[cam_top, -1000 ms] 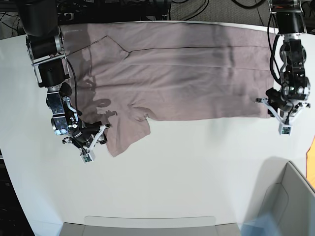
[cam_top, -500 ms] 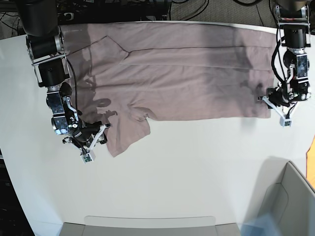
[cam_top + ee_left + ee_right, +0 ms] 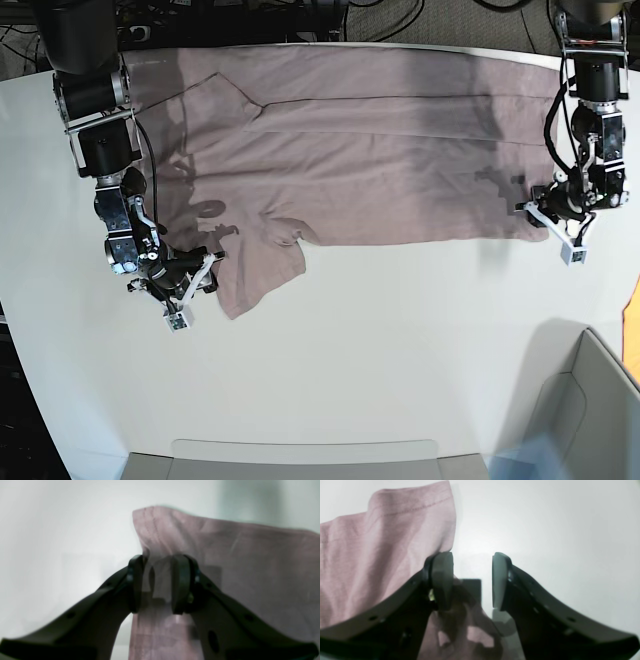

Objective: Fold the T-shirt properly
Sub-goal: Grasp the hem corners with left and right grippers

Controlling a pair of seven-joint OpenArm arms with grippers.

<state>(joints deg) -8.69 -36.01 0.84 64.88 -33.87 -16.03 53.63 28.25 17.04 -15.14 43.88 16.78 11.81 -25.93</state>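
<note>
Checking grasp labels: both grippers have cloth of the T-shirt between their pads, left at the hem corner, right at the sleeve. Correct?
Not quite. The left gripper is still above the T-shirt cloth, and the right wrist view shows the right gripper with bare table between its pads.

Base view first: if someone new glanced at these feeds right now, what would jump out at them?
The pink T-shirt, spread wide across the far half of the white table, draws the eye first. Next, a gripper at each end of it: the left gripper hovers over the shirt's near corner on the base view's right, nothing yet between its open jaws. The right gripper, also open, sits at the edge of the sleeve flap on the base view's left.
</note>
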